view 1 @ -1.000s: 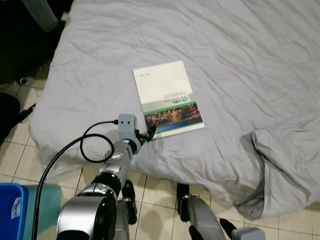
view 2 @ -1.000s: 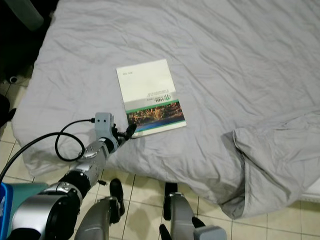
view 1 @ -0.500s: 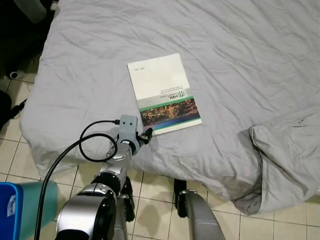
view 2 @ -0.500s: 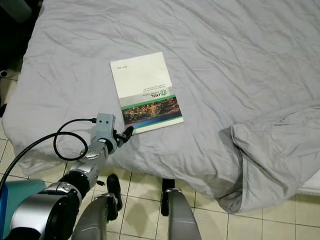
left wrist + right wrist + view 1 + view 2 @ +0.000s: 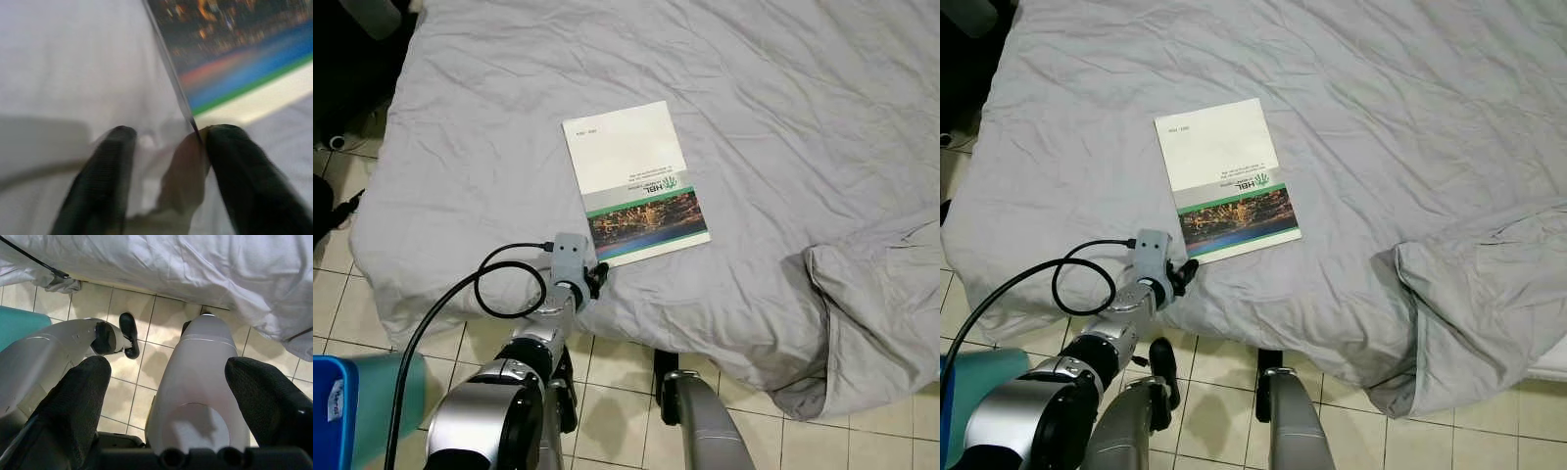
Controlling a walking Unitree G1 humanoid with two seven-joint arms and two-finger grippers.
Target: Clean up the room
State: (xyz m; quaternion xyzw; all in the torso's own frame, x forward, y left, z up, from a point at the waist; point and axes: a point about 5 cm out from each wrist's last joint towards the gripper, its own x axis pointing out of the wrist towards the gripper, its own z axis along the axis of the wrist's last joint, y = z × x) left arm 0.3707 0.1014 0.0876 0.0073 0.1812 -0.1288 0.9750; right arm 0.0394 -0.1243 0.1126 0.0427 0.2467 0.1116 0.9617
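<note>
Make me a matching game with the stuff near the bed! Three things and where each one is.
1. booklet
2. left gripper
3. blue bin

A. on the tiled floor at the robot's left
B. lying flat on the grey bedsheet
C. at the booklet's near corner, fingers open

Pairs: 1-B, 2-C, 3-A

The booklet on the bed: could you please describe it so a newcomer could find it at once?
On the grey bed, look near the front-left edge, just beyond the left end effector. The booklet lies flat there, white with a green stripe and a photo band along its near end.
</note>
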